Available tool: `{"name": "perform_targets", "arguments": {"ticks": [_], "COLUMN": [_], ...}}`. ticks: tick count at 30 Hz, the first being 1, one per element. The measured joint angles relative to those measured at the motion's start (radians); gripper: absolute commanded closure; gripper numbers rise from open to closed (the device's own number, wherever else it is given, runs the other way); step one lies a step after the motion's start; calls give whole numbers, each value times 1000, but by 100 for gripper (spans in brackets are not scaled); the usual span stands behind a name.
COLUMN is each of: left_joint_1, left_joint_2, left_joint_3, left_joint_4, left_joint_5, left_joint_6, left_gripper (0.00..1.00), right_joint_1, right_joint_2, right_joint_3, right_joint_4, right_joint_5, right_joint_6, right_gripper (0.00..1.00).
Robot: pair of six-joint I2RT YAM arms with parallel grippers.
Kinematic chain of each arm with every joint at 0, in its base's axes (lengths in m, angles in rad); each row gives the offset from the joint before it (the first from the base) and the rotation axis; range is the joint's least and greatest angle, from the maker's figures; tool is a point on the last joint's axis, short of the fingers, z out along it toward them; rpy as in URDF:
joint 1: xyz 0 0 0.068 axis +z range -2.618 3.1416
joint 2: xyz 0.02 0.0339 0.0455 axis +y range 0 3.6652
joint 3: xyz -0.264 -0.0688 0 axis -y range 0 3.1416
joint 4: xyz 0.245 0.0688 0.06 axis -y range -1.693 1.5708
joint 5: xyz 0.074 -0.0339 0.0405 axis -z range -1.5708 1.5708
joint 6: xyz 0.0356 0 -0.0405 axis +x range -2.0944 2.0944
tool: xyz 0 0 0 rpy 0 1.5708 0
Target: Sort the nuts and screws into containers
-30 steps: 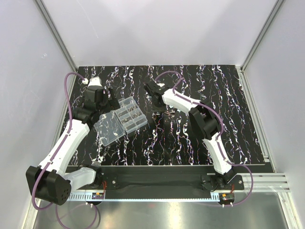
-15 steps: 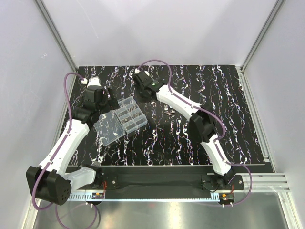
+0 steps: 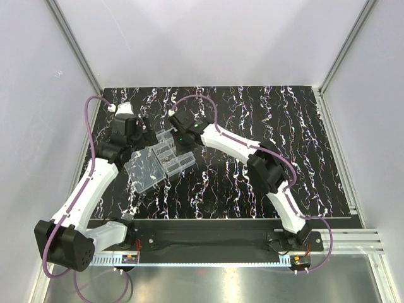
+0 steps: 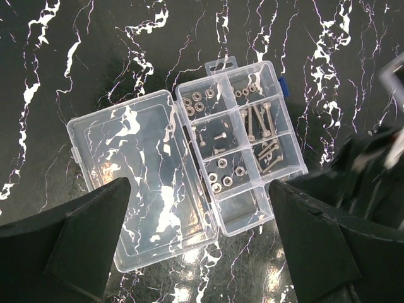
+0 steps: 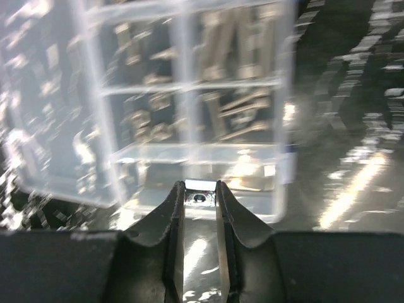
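Just beyond the right gripper (image 5: 201,193) sits the organiser box (image 5: 183,151), so the nut (image 5: 200,198) pinched in its nearly-shut jaws just needs carrying forward.

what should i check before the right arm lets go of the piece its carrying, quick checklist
1. Piece secured: ok. The right gripper pinches a small silvery nut between its fingertips.
2. Box open: ok. The lid lies flat beside the organiser box.
3. Drop spot over a nut compartment: cannot tell. The right wrist view is blurred, and the gripper appears to be at the box's edge.
4. Contents sorted: ok. The nuts and screws already inside sit in separate compartments.
5. Other arm clear: ok. The left gripper is open and empty, above the box.
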Motion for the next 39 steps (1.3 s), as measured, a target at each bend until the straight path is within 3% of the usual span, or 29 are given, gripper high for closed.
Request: {"name": "perform_targets", "arguments": {"ticks": [8,17,23,28,39], "left_joint_1": [0,0,0,0,0], "left_joint_2": [-31,-39,-46,-46,-46], "left_joint_3": [0,0,0,0,0], "left_joint_4": [0,0,0,0,0], "left_joint_5": [0,0,0,0,0], "left_joint_6": [0,0,0,0,0], "left_gripper": [1,1,1,1,1], "right_joint_1": [79,84,84,84,57], "right_joint_2": [0,10,46,47,26], "right_joint_3": [5,10,52,63,36], "right_joint_4": [18,17,8,-7,-32], "right_joint_5": [-38,-37,-37,-35,-4], "right_joint_6": [-13,-16,-16,-22,-16], "right_gripper": [94,87,67,58,53]}}
